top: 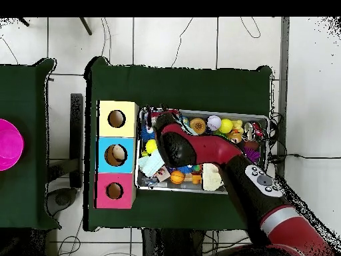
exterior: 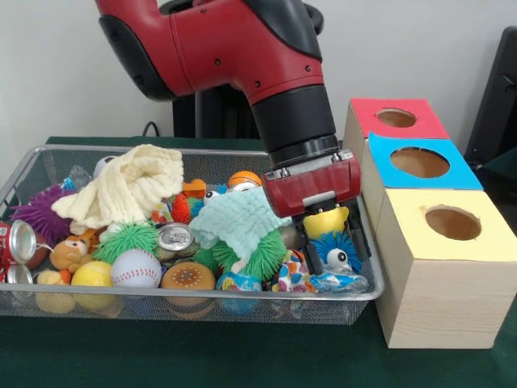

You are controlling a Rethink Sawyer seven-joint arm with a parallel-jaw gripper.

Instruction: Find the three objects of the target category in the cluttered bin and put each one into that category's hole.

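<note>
The wire mesh bin (exterior: 202,299) is full of toys, cloths and cans; it also shows in the overhead view (top: 266,121). My gripper (exterior: 334,252) is just above the bin's right end, next to the boxes. A yellow toy (exterior: 325,221) sits right under its red body, and a blue fuzzy toy with an eye (exterior: 331,255) lies just below. The red-topped box's round hole (exterior: 396,118) is at the far end of the box row and looks empty; it also shows in the overhead view (top: 114,191). In the overhead view the gripper's fingers show past the arm (top: 200,152).
A blue-topped box (exterior: 419,162) and a yellow-topped box (exterior: 452,222) stand in the same row, tight against the bin. A cream cloth (exterior: 129,190), a mint cloth (exterior: 238,218), a baseball (exterior: 136,267) and a can (exterior: 174,237) lie in the bin. A pink bowl (top: 8,143) sits on a side table.
</note>
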